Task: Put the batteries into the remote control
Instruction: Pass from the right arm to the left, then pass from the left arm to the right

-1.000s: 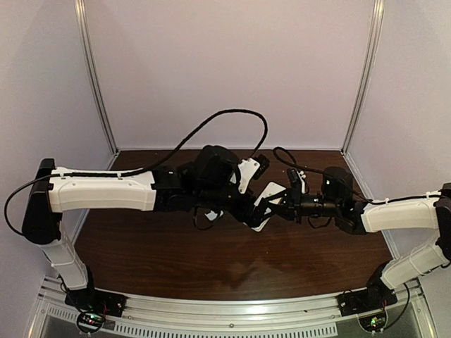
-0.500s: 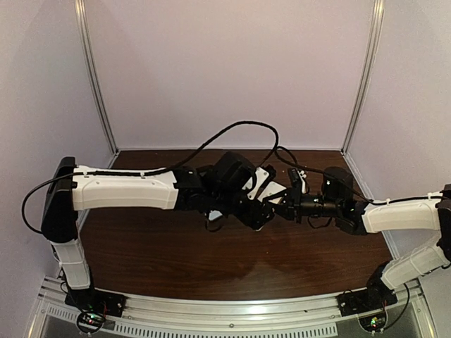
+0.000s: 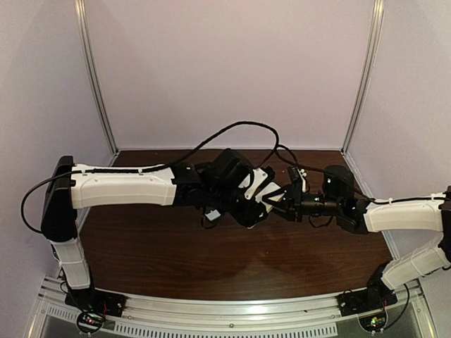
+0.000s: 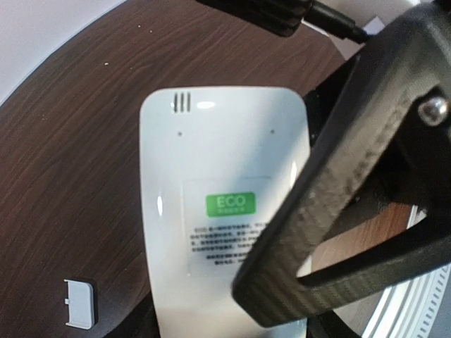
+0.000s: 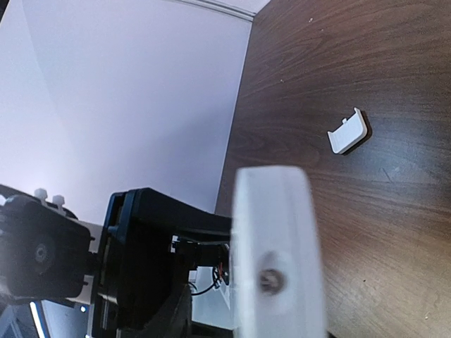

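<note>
Where the arms meet mid-frame, left gripper [image 3: 255, 205] and right gripper [image 3: 280, 203] crowd the remote control [image 4: 211, 211], grip impossible to tell, its lower end cut off; dark wooden table [image 3: 176, 260], pale walls [image 3: 225, 70].

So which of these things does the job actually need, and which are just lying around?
Belongs to the job: remote control, back showing; small white cover lying on the wood, probably its battery lid. Batteries: none in view.
Just lying about: nothing I can spot; only the dark table underneath.
</note>
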`<state>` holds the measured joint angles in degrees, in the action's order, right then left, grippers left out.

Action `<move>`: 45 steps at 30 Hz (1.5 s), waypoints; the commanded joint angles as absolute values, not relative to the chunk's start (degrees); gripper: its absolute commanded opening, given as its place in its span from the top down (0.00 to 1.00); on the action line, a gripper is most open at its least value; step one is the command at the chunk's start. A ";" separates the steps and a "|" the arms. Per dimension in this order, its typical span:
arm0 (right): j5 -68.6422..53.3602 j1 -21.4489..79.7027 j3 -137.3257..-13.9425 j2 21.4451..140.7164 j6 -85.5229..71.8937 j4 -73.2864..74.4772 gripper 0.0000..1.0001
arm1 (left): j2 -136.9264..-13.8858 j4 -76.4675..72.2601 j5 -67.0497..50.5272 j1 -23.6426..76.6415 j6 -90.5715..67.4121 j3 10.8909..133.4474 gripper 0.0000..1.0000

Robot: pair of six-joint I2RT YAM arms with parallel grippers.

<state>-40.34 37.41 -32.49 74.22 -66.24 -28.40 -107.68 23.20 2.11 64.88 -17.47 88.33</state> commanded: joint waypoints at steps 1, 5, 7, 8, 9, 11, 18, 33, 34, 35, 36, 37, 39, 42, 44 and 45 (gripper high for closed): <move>-44.16 37.04 -33.95 71.98 -64.14 -25.36 0.54 | -102.69 25.14 0.11 64.05 -9.22 83.99 0.69; -47.54 36.74 -33.35 72.14 -63.82 -24.83 0.48 | -97.10 23.30 -7.84 64.13 3.32 77.33 0.67; -49.64 36.80 -32.64 72.82 -64.73 -27.85 0.48 | -94.74 21.88 -7.98 64.12 7.54 74.60 0.67; -50.63 36.82 -32.01 72.98 -66.15 -29.95 0.48 | -93.67 21.05 -8.16 64.11 9.34 73.32 0.67; -51.83 36.83 -31.64 73.18 -66.84 -31.47 0.48 | -93.05 20.69 -8.42 64.15 10.70 72.60 0.67; -54.22 37.19 -31.96 73.52 -66.68 -31.42 0.49 | -92.58 21.01 -9.16 64.10 12.95 72.34 0.67; -58.00 39.38 -34.49 73.91 -62.35 -24.43 0.52 | -92.90 23.61 -8.86 65.04 18.42 73.19 0.69; -59.36 41.57 -34.81 77.43 -62.50 -25.09 0.83 | -94.02 24.33 -7.91 65.74 21.36 74.44 0.70; -59.34 41.57 -34.81 77.48 -62.41 -25.14 0.87 | -94.04 24.34 -7.77 65.73 21.36 74.42 0.69; -59.32 41.57 -34.86 77.44 -62.46 -25.26 0.90 | -94.12 24.35 -7.49 65.74 21.36 74.51 0.67; -59.36 41.57 -34.88 77.36 -62.51 -25.43 0.93 | -94.12 24.41 -7.09 65.74 21.10 74.64 0.63; -59.35 41.57 -34.86 77.28 -62.64 -25.73 0.95 | -94.21 24.55 -6.01 65.74 20.58 74.85 0.57; -59.21 41.45 -34.82 77.06 -62.75 -26.00 0.99 | -94.14 25.24 -3.64 65.70 19.34 75.41 0.45; -58.88 40.40 -34.21 76.38 -63.00 -26.86 1.00 | -92.90 25.43 -1.00 65.18 17.18 75.59 0.31; -58.59 38.89 -33.63 75.70 -63.04 -26.97 1.00 | -91.08 24.59 -0.97 63.79 15.03 75.20 0.26; -58.36 37.96 -33.22 75.26 -63.02 -27.11 1.00 | -90.00 23.65 -1.02 62.70 13.79 74.69 0.23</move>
